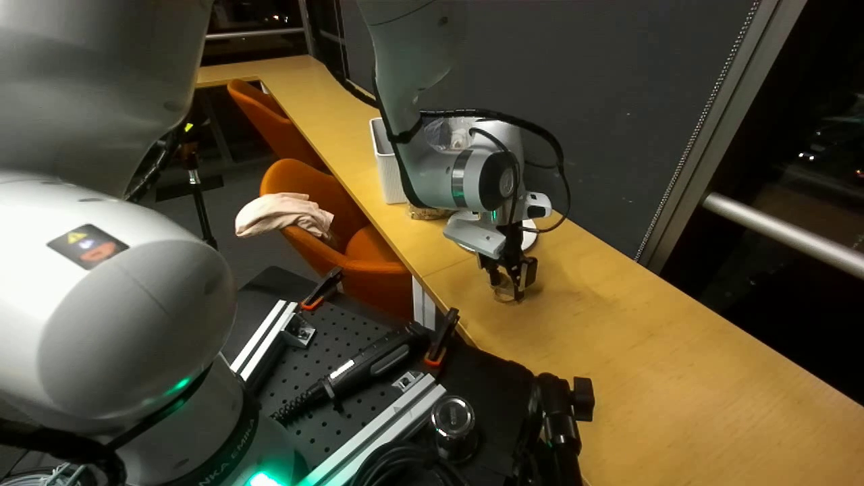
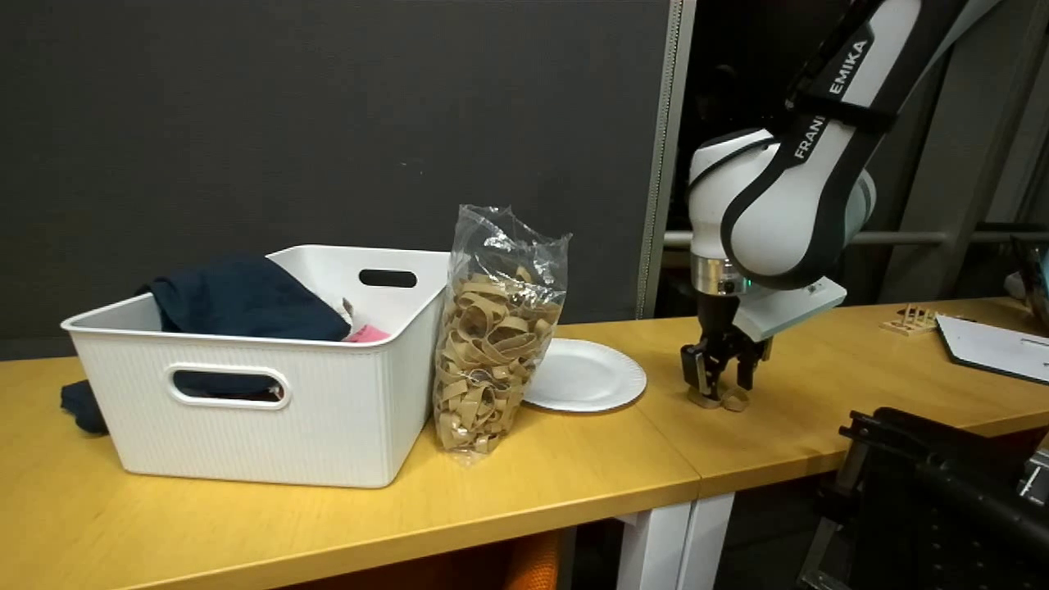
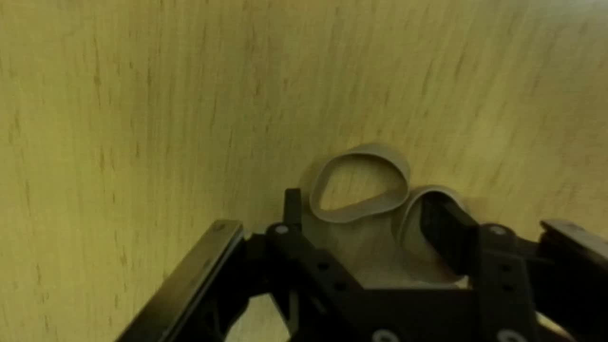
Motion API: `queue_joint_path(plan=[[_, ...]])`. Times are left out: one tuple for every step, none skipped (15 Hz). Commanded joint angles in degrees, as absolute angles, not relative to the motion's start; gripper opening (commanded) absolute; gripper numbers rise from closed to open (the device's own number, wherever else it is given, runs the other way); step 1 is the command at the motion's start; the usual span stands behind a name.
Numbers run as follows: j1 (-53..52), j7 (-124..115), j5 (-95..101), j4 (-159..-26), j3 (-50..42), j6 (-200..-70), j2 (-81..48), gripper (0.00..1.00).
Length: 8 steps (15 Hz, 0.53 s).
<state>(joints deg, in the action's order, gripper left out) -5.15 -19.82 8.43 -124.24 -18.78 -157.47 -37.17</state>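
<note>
Bulking up close in an exterior view, the robot arm (image 1: 128, 310) reaches down over a long wooden worktop (image 1: 648, 358). Along it sit a white basket (image 2: 328, 426) with dark cloth (image 2: 238, 303) in it, a clear bag (image 2: 512, 254) of rubber bands (image 2: 496, 360) just beside that, and a paper plate (image 2: 594, 377) between the bag and the jaws. These jaws hang low and parted, gripping nothing: one of the fingers (image 3: 292, 209) stands just outside a loose band (image 3: 365, 208) lying on the worktop, while its twin seems to dip inside a second band (image 3: 453, 195) (the two loops look to be touching). Closing well here would, I judge, mean first shifting sideways so that a single band sits centred in the gap, with the other left clear, then keeping the tips barely off the worktop and squeezing slowly and gently. Such thin, springy loops could easily skid away, fold over or come up as a pair if pinched in haste.
</note>
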Motion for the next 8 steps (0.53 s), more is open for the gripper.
queue_joint_path(plan=[[-5.55,-20.79,7.43,-125.41,-18.39,-156.95,-35.66,0.34],[-5.58,-20.93,7.44,-125.52,-18.36,-157.03,-35.46,0.27],[-5.53,-20.9,7.44,-125.64,-18.28,-157.23,-35.18,0.21],[-5.56,-20.99,7.49,-125.67,-18.3,-157.24,-35.05,0.12],[-5.58,-21.05,7.53,-125.67,-18.31,-157.29,-35.17,0.05],[-5.74,-21.14,7.63,-125.9,-18.41,-157.23,-34.88,0.0],[-6.0,-21.19,7.9,-126.26,-18.69,-157.29,-34.29,0.0],[-6.21,-21.21,8.16,-126.54,-19.05,-157.17,-33.55,0.0]])
